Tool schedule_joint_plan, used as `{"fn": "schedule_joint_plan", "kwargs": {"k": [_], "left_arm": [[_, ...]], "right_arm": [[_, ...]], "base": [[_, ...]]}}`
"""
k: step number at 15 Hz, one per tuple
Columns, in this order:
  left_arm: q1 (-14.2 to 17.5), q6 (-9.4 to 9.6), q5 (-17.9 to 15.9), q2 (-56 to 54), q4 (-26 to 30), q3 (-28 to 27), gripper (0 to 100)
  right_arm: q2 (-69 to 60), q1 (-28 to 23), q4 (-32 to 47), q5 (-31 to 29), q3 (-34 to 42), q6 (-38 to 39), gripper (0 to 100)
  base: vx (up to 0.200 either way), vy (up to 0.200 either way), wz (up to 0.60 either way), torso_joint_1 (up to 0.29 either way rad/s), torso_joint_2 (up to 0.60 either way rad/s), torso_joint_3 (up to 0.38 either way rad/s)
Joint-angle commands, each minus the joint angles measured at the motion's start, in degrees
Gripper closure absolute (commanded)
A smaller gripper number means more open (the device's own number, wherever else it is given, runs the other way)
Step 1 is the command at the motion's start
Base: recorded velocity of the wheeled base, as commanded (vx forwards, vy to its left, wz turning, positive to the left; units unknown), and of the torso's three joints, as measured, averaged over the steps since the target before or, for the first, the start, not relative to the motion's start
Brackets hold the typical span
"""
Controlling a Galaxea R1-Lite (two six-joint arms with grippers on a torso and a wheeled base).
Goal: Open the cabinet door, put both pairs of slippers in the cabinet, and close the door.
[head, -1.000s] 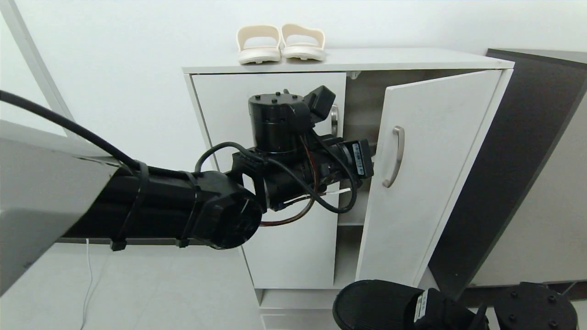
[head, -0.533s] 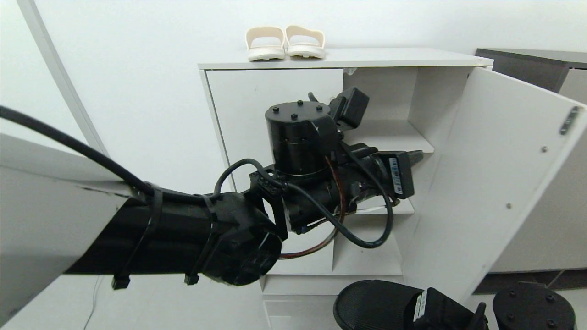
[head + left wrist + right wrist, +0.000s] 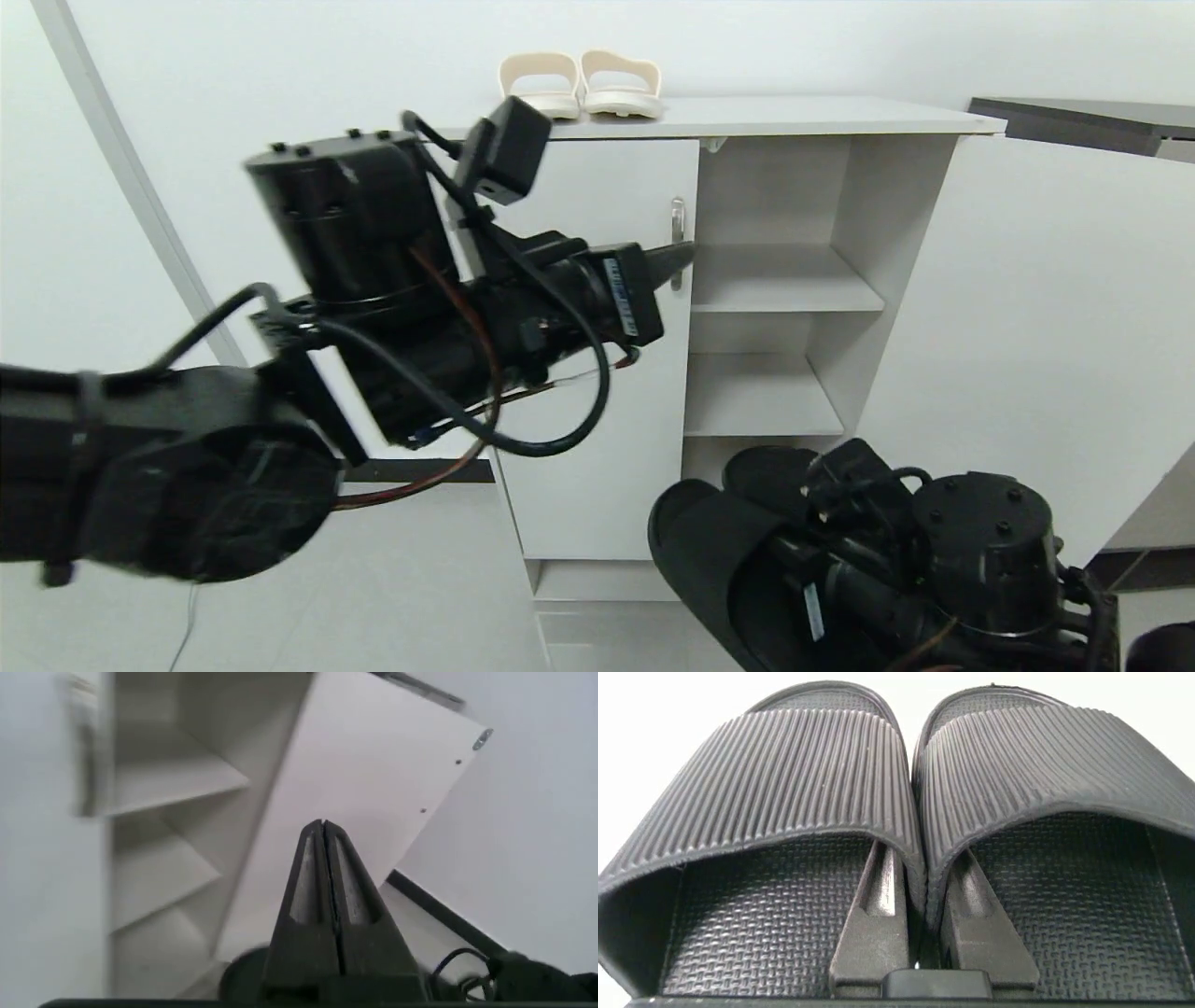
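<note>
Holding a pair of black slippers (image 3: 813, 775) side by side, the robot's right gripper (image 3: 922, 859) was clenched on the two inner walls where the shoes met, with one finger tucked under the strap of each. The pair hung outside the white cabinet (image 3: 794, 117), low in front of its opened half. Above and beyond that gripper, the right door (image 3: 1027, 327) stood swung wide, baring an upper shelf (image 3: 784, 280) and a lower shelf (image 3: 761, 397). In the head view the slippers sat at about the level of the compartment under the lower shelf, not yet inside it. The left gripper (image 3: 322, 826) was raised higher and was pressed shut on nothing, its two fingers flat against each other. From the head camera, its tips lay just beside the metal handle (image 3: 676, 224) of the left door (image 3: 597, 448), which was closed, though contact could not be told. The open compartment lay to that gripper's right, and the black pair hung below it and to the right. Above the left gripper, a pair of cream slippers (image 3: 579, 84) rested together on the cabinet top, close to the white wall (image 3: 280, 75) behind.
</note>
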Motion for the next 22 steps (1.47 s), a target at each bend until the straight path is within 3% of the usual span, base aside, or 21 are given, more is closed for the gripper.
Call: {"fn": "schedule_joint_plan", "kwargs": {"k": [1, 2, 3, 4, 6, 7, 10, 12, 14, 17, 20, 21, 22], "left_arm": [[2.6, 5.28, 7.8, -19.7, 6.2, 11.4, 100], [2.7, 6.69, 13.1, -27.9, 12.9, 15.0, 100], [3.1, 7.57, 17.0, -34.5, 18.9, 17.5, 100], [3.9, 9.59, 20.6, -41.4, 25.6, 20.3, 100], [8.8, 13.98, 23.4, -52.4, 35.0, 24.3, 100], [16.5, 16.62, 23.8, -61.1, 40.9, 27.6, 100], [33.8, 16.80, 23.6, -76.2, 49.1, 35.9, 100], [39.6, 17.15, 23.5, -84.4, 49.8, 44.6, 100], [41.1, 17.24, 23.4, -90.6, 49.9, 51.9, 100], [40.8, 17.24, 21.3, -94.9, 49.7, 55.3, 100], [40.9, 17.41, 14.4, -95.1, 46.6, 56.7, 100], [40.8, 16.36, 8.7, -95.1, 45.1, 57.4, 100], [40.9, 14.51, 7.7, -95.1, 45.0, 57.4, 100]], "right_arm": [[6.2, -1.0, 0.0, -6.3, -7.1, 3.9, 100], [8.3, -1.6, 0.0, -10.7, -10.0, 5.0, 100], [9.6, -2.4, 0.0, -12.4, -11.4, 5.3, 100], [10.1, -2.9, 0.0, -12.9, -11.5, 5.3, 100], [10.2, -3.4, 0.0, -13.1, -11.3, 5.3, 100], [10.2, -4.3, 0.0, -13.2, -11.5, 5.2, 100], [10.7, -4.7, 0.0, -13.5, -11.4, 5.2, 100], [10.8, -4.6, 0.0, -13.9, -11.4, 5.2, 100], [10.9, -4.6, 0.0, -13.9, -11.3, 5.3, 100], [10.9, -4.5, 0.0, -13.9, -11.1, 5.3, 100], [10.9, -4.0, 0.0, -13.9, -10.6, 5.3, 100], [10.9, -3.6, 0.0, -13.9, -10.4, 5.3, 100], [10.9, -3.5, -0.3, -13.9, -10.3, 5.2, 100]], "base": [[0.000, 0.000, 0.00, 0.000, 0.00, 0.000], [0.000, 0.000, 0.00, 0.000, 0.00, 0.000], [0.000, 0.000, 0.00, 0.000, 0.00, 0.000], [0.000, 0.000, 0.00, 0.000, 0.00, 0.000], [0.000, 0.000, 0.00, 0.000, 0.00, 0.000], [0.000, 0.000, 0.00, 0.000, 0.00, 0.000], [0.000, 0.000, 0.00, 0.000, 0.00, 0.000], [0.000, 0.000, 0.00, 0.000, 0.00, 0.000], [0.000, 0.000, 0.00, 0.000, 0.00, 0.000], [0.000, 0.000, 0.00, 0.000, 0.00, 0.000], [0.000, 0.000, 0.00, 0.000, 0.00, 0.000], [0.000, 0.000, 0.00, 0.000, 0.00, 0.000], [0.000, 0.000, 0.00, 0.000, 0.00, 0.000]]}}
